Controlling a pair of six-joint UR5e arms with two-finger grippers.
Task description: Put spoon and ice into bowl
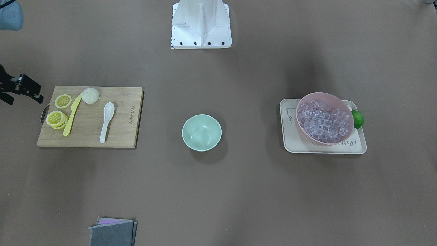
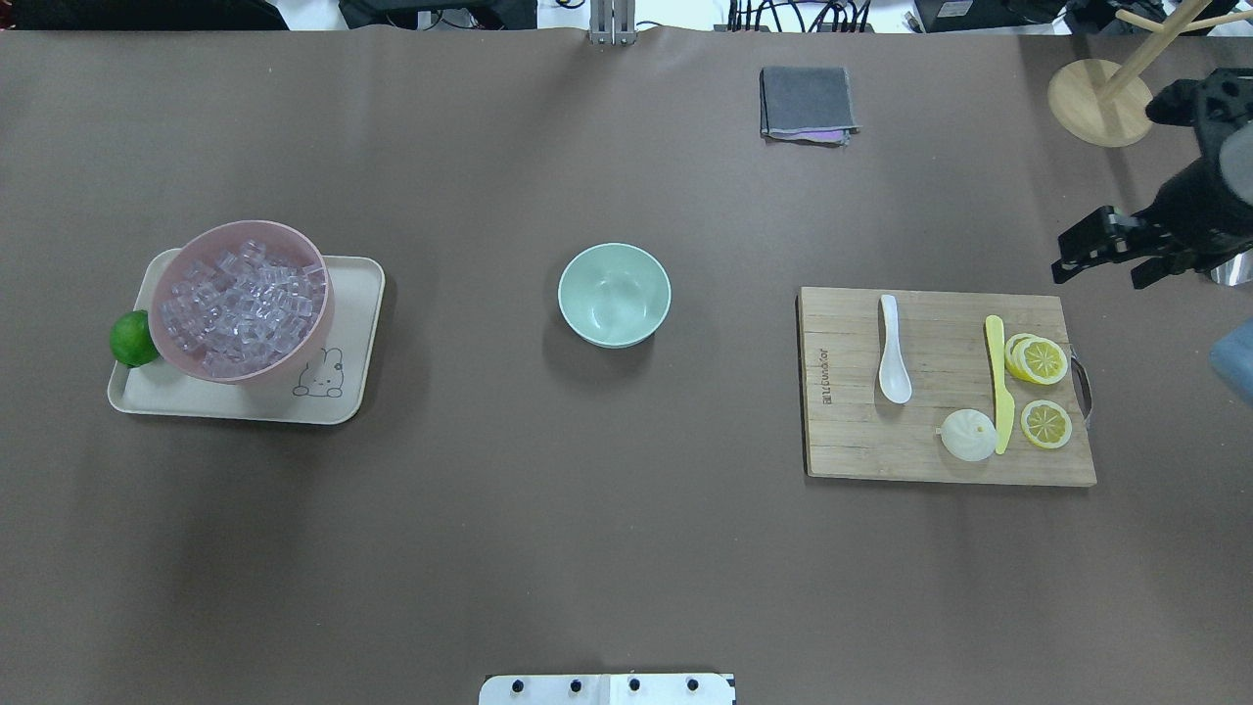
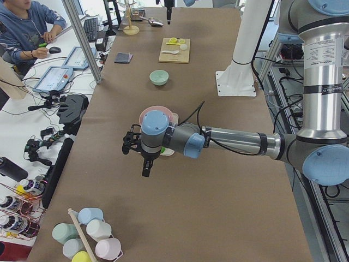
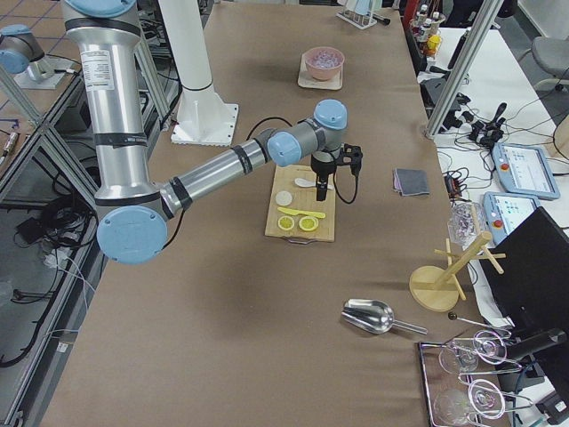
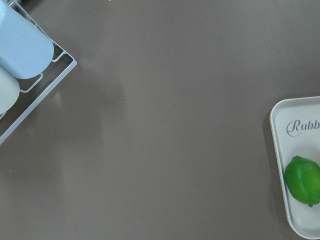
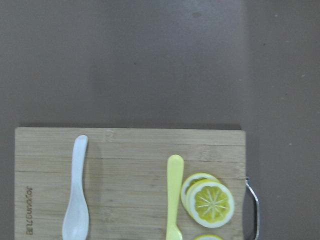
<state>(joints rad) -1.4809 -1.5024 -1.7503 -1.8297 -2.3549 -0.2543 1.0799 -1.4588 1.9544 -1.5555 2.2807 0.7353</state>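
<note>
The white spoon (image 1: 107, 119) lies on a wooden cutting board (image 1: 123, 133); it also shows in the overhead view (image 2: 893, 352) and the right wrist view (image 6: 76, 200). The mint-green bowl (image 1: 201, 132) stands empty at the table's middle (image 2: 614, 294). Many clear ice cubes (image 1: 322, 120) fill a pink bowl (image 2: 313, 338) on a cream tray (image 2: 147, 397). My right gripper (image 2: 1106, 274) hangs open and empty beyond the board's far outer corner. My left gripper (image 3: 137, 158) shows only in the exterior left view, past the tray's outer end; it is open and empty.
On the board lie a yellow knife (image 1: 72, 119), lemon slices (image 1: 56, 118) and a white bun (image 1: 90, 95). A lime (image 1: 357, 119) sits on the tray beside the pink bowl. A folded grey cloth (image 2: 805, 103) and a wooden stand (image 2: 1101, 98) lie at the far side.
</note>
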